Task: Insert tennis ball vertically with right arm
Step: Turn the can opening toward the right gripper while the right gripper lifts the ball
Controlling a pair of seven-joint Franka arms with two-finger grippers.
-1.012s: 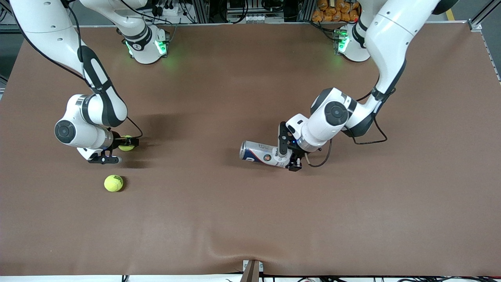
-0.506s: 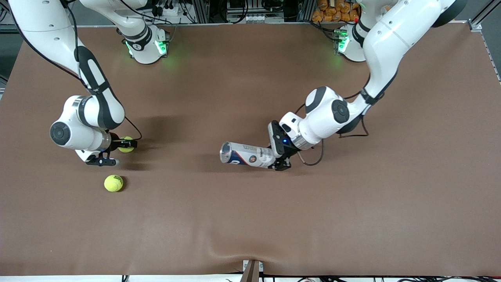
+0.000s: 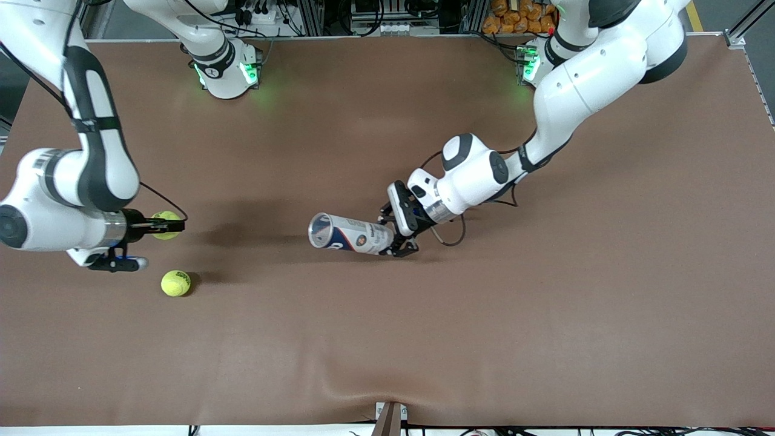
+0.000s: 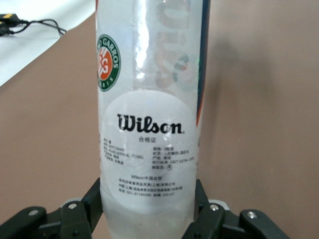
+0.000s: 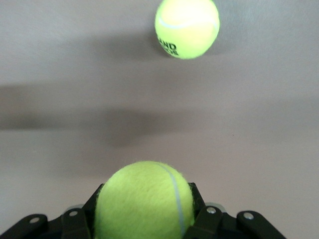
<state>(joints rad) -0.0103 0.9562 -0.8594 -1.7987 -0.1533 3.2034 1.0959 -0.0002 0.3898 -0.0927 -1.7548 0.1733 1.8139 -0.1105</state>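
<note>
Right tool (image 3: 158, 225) clamps tennis ball (image 3: 164, 221), half hidden.

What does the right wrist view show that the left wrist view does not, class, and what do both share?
Only the right wrist view shows the right gripper shut on a fuzzy yellow-green tennis ball, with a second, printed yellow-green tennis ball lying on the table. Only the left wrist view shows the left gripper shut on a clear plastic Wilson ball can. Both show the brown table surface.
</note>
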